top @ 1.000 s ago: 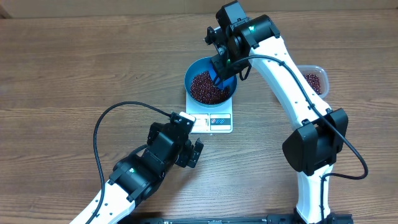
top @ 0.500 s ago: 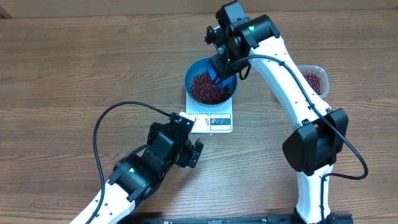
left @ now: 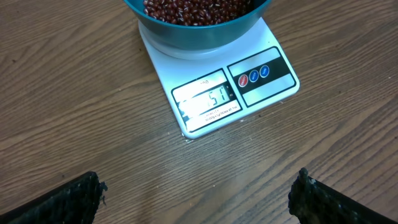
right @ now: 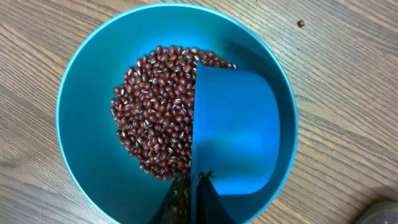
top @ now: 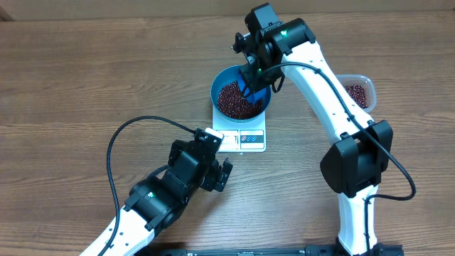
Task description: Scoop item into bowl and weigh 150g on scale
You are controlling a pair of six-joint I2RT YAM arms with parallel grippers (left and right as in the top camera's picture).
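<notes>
Overhead, I see both my arms. My left jaws hang over bare worktop [top: 85, 71] near the front edge of the scale [top: 242, 140], and my right jaws are over the bowl [top: 215, 89]. Only my left wrist view shows the scale's display, its digits legible despite some glare. It also shows my left jaws spread wide, holding nothing. My right wrist view shows my right jaws closed tight on the scoop [right: 239, 134], which covers the bowl's right half, with the beans [right: 152, 118] heaped beside it. One bowl sits on one scale. There is one scoop, and one tub [top: 368, 82] with more beans, partly hidden behind my right arm. One stray bean [right: 300, 23] lies on the wood.
</notes>
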